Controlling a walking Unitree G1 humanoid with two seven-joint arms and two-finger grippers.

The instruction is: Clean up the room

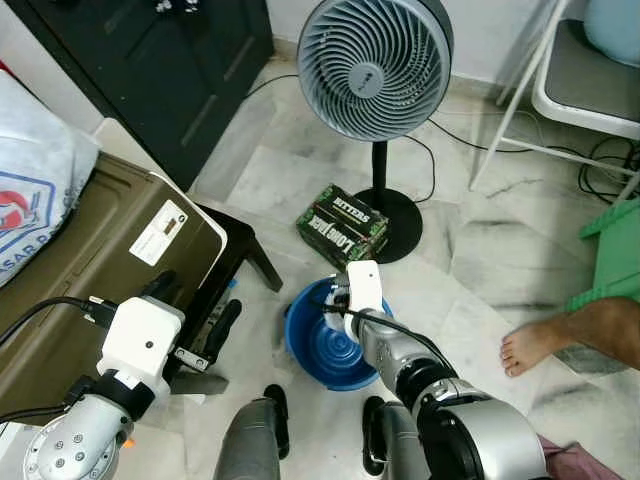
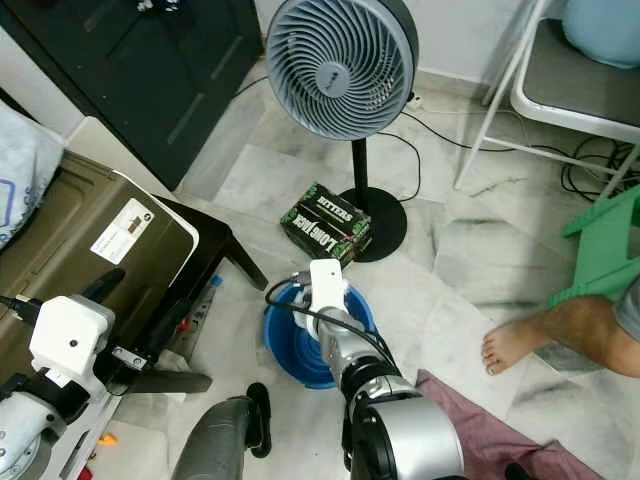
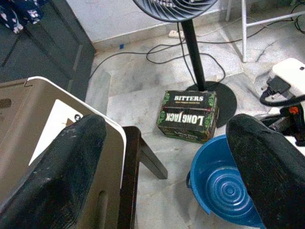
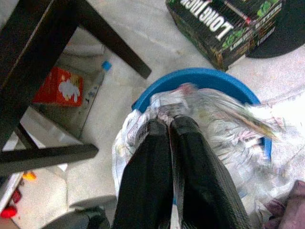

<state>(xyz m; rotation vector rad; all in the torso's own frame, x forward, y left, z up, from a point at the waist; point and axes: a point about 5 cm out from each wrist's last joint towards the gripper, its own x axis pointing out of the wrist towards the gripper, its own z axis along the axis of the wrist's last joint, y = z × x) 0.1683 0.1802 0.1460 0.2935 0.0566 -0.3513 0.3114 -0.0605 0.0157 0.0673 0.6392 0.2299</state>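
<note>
A blue plastic basin [image 1: 300,350] sits on the marble floor just ahead of me. My right gripper [image 4: 170,121] hangs over the basin, shut on a crinkled clear plastic wrapper [image 4: 224,119] that spills down around its fingers. In the left eye view the right gripper [image 1: 338,305] is above the basin's far-right part. My left gripper [image 1: 195,305] is open and empty, held off to the left beside a brown case [image 1: 90,260] and pointing forward.
A green and black "Long Jack Bitters" box [image 1: 343,225] lies by the base of a standing fan [image 1: 375,60]. A black stool [image 1: 240,250] stands left, with a red carton [image 4: 59,86] under it. A person's foot [image 1: 535,345] and a green stool [image 1: 615,250] are right.
</note>
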